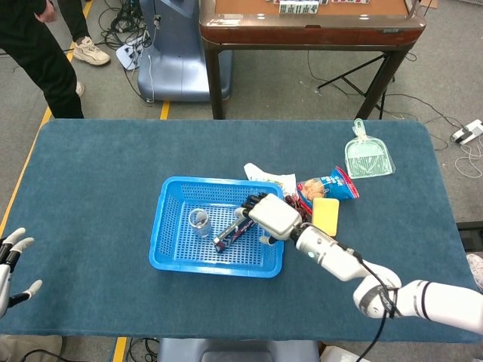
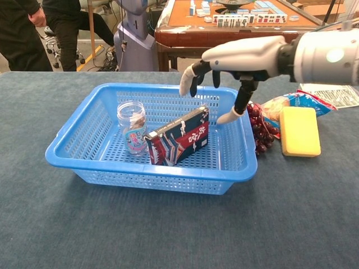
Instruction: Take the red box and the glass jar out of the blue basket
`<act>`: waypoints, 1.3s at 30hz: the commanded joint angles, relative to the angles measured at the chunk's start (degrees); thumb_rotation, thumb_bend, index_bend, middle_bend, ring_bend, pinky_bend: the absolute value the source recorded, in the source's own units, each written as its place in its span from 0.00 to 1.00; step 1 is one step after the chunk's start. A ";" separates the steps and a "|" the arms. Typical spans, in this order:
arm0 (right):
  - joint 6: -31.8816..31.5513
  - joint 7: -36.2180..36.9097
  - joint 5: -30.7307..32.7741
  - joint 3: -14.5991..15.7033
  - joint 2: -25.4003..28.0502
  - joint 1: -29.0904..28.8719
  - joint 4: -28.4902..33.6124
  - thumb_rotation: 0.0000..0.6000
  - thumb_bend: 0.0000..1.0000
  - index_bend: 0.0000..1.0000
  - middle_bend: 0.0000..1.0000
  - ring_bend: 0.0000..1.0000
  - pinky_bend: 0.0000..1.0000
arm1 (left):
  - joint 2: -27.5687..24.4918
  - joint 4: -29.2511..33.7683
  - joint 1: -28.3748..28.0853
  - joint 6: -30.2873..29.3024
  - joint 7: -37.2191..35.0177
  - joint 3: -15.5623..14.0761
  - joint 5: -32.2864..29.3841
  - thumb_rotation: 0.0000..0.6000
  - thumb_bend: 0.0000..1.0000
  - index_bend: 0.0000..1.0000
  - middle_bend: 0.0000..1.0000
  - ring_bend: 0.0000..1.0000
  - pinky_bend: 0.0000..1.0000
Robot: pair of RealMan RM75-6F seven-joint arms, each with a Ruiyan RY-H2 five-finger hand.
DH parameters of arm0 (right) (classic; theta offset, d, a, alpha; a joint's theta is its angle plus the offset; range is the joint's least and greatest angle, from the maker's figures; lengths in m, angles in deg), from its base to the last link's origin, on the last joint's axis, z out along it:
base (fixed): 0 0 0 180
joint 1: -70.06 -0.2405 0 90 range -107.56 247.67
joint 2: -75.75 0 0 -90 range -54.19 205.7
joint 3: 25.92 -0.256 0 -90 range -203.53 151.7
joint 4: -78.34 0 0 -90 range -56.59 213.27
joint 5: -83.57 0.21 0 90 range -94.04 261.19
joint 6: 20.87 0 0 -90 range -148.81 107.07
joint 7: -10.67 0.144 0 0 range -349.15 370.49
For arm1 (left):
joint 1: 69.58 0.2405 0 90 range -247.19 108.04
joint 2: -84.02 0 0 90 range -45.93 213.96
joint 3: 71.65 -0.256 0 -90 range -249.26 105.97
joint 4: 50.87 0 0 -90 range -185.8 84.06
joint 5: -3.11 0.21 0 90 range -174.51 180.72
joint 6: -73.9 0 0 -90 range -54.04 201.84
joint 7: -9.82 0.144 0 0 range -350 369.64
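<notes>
Hovering my right hand (image 2: 235, 59) above the blue basket (image 2: 101, 168), I am keeping its fingers spread and holding nothing. Below it the red box (image 2: 179, 137) is leaning beside the upright glass jar (image 2: 132, 126). My left hand (image 1: 9, 264) is hovering open at the table (image 1: 98, 166) edge.

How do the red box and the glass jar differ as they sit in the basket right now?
The glass jar stands upright; the red box lies tilted on a long edge. The jar is clear and round, the box opaque and long. The right hand hovers over the box, not the jar. Both are inside the blue basket, unheld.
</notes>
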 commanded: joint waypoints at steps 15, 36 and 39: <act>3.36 -7.35 11.45 2.93 -12.97 -9.60 -13.49 1.00 0.18 0.24 0.28 0.18 0.29 | 0.11 -2.28 0.48 0.53 -2.29 0.15 -1.35 1.00 0.15 0.28 0.14 0.16 0.18; -9.01 2.13 1.99 2.17 -14.18 -7.27 -15.27 1.00 0.44 0.63 0.57 0.56 0.67 | 0.17 -2.76 0.74 0.58 -2.95 0.09 -1.22 1.00 0.15 0.31 0.14 0.16 0.18; -12.44 4.27 -0.48 1.77 -9.46 -5.30 -10.65 1.00 0.44 0.63 0.57 0.56 0.67 | 0.12 -2.73 0.72 0.38 -3.06 0.25 -1.14 1.00 0.15 0.31 0.14 0.16 0.18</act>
